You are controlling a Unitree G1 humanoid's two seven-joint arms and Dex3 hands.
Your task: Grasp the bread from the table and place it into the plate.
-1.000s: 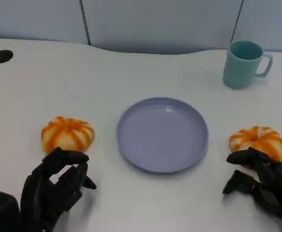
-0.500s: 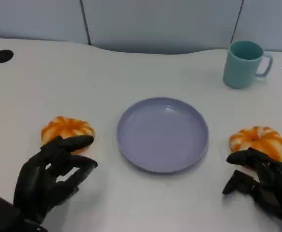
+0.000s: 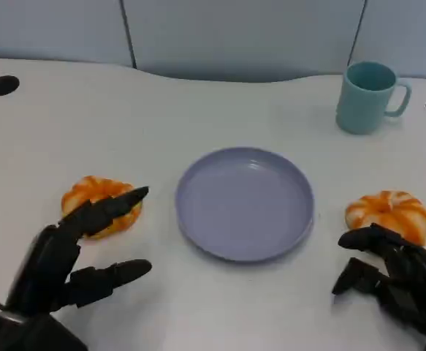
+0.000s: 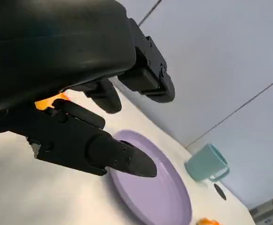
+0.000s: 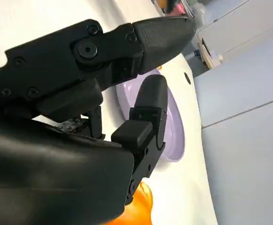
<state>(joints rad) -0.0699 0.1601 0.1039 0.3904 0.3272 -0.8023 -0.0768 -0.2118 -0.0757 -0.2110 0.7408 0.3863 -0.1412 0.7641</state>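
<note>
Two orange, white-striped bread rolls lie on the white table. The left bread sits left of the lavender plate, the right bread on the plate's other side. My left hand hovers just in front of the left bread, fingers spread apart, its upper fingers reaching over the roll's near edge and holding nothing. A sliver of that bread peeks past the fingers in the left wrist view. My right hand stays just in front of the right bread, fingers loosely curled and apart, with nothing in them. The bread shows beside that hand.
A teal mug stands at the back right, well behind the plate. Black round holes mark the table's far left and far right edges. A grey partition wall runs behind the table.
My left hand has opened from a curled pose and stretched its fingers forward over the left bread. The right hand and both breads have stayed where they were.
</note>
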